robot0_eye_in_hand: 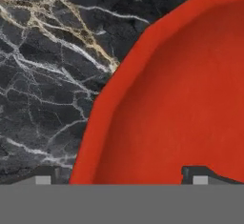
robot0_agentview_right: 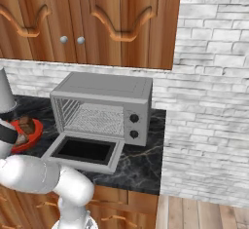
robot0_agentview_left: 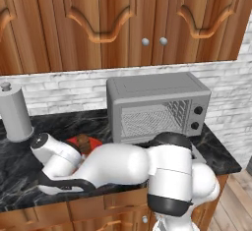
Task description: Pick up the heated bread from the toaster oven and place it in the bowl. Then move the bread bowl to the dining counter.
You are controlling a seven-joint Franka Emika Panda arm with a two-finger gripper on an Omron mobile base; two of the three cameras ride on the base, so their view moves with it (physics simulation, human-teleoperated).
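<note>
Black marble counter [robot0_agentview_left: 216,151] under white brick backsplash. Toaster oven [robot0_agentview_left: 157,104] stands on it, glass door [robot0_agentview_right: 85,151] dropped open. Red bowl [robot0_eye_in_hand: 181,104] left of oven, heated bread [robot0_agentview_left: 83,143] sitting inside. Gripper [robot0_eye_in_hand: 121,178] low at bowl, fingertips apart, straddling rim.

Arm covers most of the bowl [robot0_agentview_left: 74,140] in left base view, only a red sliver and part of the heated bread [robot0_agentview_left: 83,144] showing. In right base view the bowl [robot0_agentview_right: 30,134] is partly behind the arm. Hand view cuts the bowl [robot0_eye_in_hand: 143,75] off right and bottom; gripper [robot0_eye_in_hand: 121,178] fingertips barely show, rim contact unclear.
</note>
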